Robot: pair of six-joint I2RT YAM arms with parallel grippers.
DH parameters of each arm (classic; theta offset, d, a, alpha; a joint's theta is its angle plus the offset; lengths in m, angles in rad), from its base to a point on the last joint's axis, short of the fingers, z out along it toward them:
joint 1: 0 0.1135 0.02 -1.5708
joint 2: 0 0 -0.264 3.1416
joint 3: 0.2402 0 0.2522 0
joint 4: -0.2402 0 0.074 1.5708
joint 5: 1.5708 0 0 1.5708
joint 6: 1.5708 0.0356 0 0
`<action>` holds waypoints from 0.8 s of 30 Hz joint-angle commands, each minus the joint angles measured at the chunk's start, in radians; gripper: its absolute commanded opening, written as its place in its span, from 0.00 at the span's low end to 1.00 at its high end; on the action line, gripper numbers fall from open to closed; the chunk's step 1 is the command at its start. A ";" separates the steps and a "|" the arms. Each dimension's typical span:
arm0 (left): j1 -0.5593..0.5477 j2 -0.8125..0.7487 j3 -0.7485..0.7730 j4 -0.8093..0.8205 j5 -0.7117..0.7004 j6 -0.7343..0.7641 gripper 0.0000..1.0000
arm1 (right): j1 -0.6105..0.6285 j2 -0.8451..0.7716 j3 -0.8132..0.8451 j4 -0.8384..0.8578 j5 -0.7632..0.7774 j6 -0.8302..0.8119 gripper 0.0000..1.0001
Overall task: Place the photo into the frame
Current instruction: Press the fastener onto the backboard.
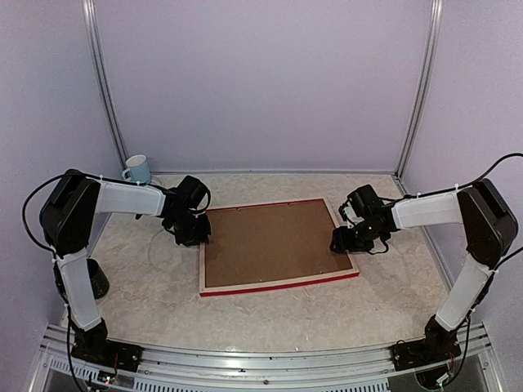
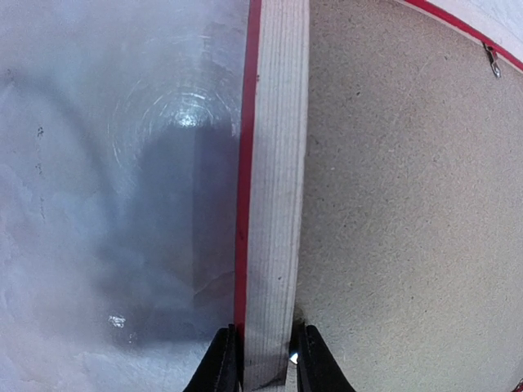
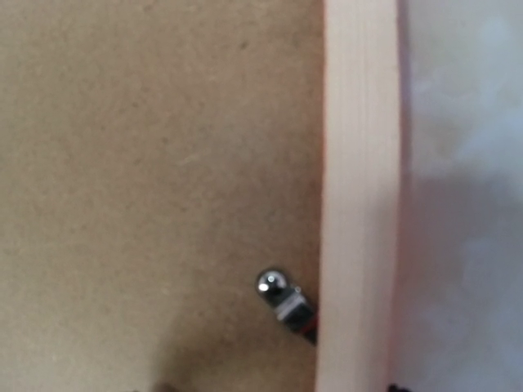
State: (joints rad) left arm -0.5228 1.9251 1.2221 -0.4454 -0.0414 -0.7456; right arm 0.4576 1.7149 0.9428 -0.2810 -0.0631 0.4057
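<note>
The frame (image 1: 278, 285) lies face down in the middle of the table, pale wood back up and red edges showing. A brown backing board (image 1: 270, 241) fills it. The photo is hidden. My left gripper (image 1: 192, 233) is at the frame's left bar (image 2: 274, 163). Its two dark fingers stand one on each side of that bar, shut on it (image 2: 263, 343). My right gripper (image 1: 343, 242) hovers low over the right bar (image 3: 359, 204), open. Its fingertips barely show at the bottom edge of the right wrist view, wide apart. A small metal clip (image 3: 286, 304) lies between them.
A light blue mug (image 1: 137, 170) stands at the back left near the wall. Another metal clip (image 2: 493, 61) sits on the frame's far bar. Upright metal posts stand at both back corners, and walls close in the table's sides.
</note>
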 commanded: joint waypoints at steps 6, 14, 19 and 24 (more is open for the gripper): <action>0.010 0.016 -0.008 -0.051 -0.009 -0.001 0.13 | 0.001 -0.005 -0.010 0.009 0.002 0.004 0.64; 0.028 -0.024 -0.003 -0.030 -0.038 0.016 0.49 | 0.001 -0.016 -0.003 -0.001 0.011 0.001 0.66; 0.041 -0.072 -0.005 -0.018 -0.083 0.037 0.68 | 0.001 -0.032 0.008 -0.008 -0.005 -0.001 0.69; 0.044 -0.130 -0.008 0.007 -0.110 0.065 0.83 | 0.001 -0.060 0.018 -0.020 -0.008 -0.002 0.70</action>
State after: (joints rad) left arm -0.4831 1.8713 1.2179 -0.4576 -0.1055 -0.7155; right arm 0.4576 1.7058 0.9428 -0.2871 -0.0677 0.4065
